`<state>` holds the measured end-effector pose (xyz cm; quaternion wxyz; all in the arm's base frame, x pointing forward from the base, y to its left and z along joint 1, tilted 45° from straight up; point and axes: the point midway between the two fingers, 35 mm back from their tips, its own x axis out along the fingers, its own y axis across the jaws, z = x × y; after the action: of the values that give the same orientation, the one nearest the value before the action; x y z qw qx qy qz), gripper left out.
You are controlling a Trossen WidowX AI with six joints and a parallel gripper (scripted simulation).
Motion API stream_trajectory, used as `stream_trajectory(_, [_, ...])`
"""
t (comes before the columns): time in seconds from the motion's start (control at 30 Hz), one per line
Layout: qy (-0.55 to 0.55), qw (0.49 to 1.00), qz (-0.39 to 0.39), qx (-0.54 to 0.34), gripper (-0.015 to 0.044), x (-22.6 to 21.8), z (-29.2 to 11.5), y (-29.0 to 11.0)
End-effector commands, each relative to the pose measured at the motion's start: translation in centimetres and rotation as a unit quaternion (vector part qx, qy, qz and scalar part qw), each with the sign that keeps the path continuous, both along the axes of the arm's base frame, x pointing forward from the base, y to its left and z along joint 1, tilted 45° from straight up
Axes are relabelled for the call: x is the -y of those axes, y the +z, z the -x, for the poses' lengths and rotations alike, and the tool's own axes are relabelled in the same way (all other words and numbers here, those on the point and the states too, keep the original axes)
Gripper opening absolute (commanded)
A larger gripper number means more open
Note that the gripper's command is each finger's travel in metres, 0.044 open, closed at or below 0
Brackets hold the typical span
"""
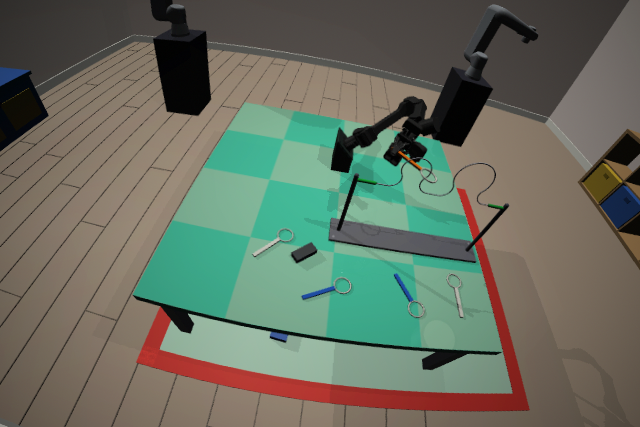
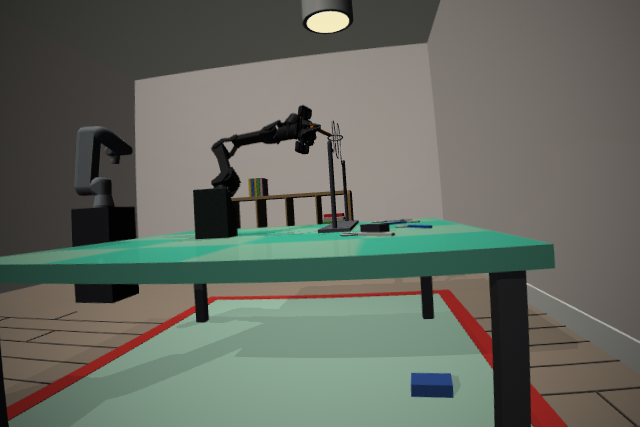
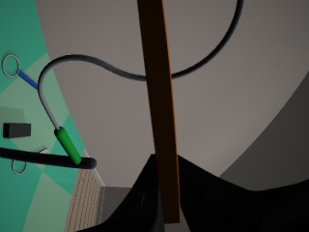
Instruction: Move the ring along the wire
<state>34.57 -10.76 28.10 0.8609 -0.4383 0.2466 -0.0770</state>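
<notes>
- One black arm reaches over the green checkered table [image 1: 196, 257] in the top view. Its gripper [image 1: 402, 152] is closed tight on the orange handle [image 1: 412, 160]. The thin silver ring [image 1: 428, 174] sticks out from the handle's far end, up in the air by a loop of the grey wire [image 1: 467, 170].
- The wire runs between two black posts [image 1: 347, 202] on a dark base plate [image 1: 403, 241]. It has a green part [image 1: 367, 181] by the near post and another green part [image 1: 495, 205] by the far post. The ring is between them, closer to the first one.
- Four other rings with white or blue handles lie flat on the table, and a small black block [image 1: 303, 252] too.
- From the exterior view, the gripper [image 2: 311, 134] is high up by the top of the posts, and the ring [image 2: 335, 137] looks like a flat hoop.
- In the wrist view, the handle [image 3: 158, 84] is a long, straight, brownish-orange stick that goes up from between the black fingers. The grey wire [image 3: 212, 58] curves behind it, and one green part [image 3: 69, 145] is low on the left.
</notes>
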Motion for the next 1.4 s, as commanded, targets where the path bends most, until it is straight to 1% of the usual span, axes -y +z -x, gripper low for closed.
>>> stream_trajectory(0.0, [-0.001,1.0,-0.031,0.001,-0.015,-0.1,0.0,-0.2])
stream_trajectory(0.33, [-0.001,0.992,-0.13,0.004,-0.015,-0.9,0.0,-1.2])
stream_trajectory(0.67, [0.0,0.973,-0.23,0.006,-0.015,-2.0,-0.1,-2.0])
stream_trajectory(1.0, [0.001,0.944,-0.329,0.009,-0.015,-3.3,-0.1,-2.6])
stream_trajectory(1.37, [0.003,0.901,-0.433,0.012,-0.015,-4.7,-0.2,-3.0])
